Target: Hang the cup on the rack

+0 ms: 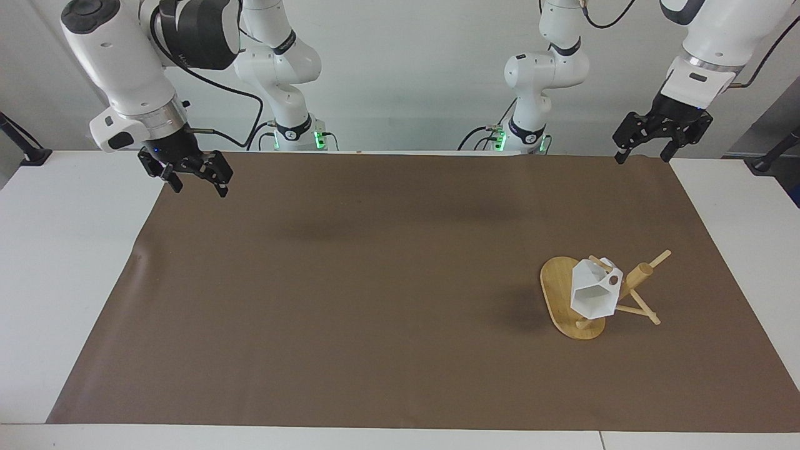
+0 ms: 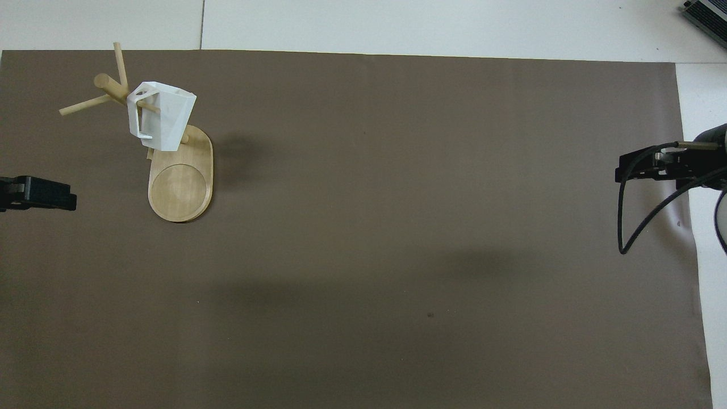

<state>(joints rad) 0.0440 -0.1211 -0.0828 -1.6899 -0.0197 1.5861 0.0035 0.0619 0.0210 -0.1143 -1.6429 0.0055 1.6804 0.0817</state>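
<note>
The white faceted cup (image 1: 592,292) hangs by its handle on a peg of the bamboo rack (image 1: 557,289), tilted over the oval base. The rack stands toward the left arm's end of the table, its post leaning in both views. In the overhead view the cup (image 2: 164,116) hangs above the rack base (image 2: 179,188). My left gripper (image 1: 644,155) is open and empty, raised over the mat's edge at the left arm's end, well apart from the rack. Only part of it (image 2: 35,193) shows in the overhead view. My right gripper (image 1: 199,188) is open and empty, waiting over the mat's side edge at the right arm's end.
A brown mat (image 1: 375,300) covers most of the white table (image 1: 69,262). A black cable loops below the right gripper (image 2: 647,166) in the overhead view. A grey device corner (image 2: 707,14) lies at the table's corner farthest from the robots.
</note>
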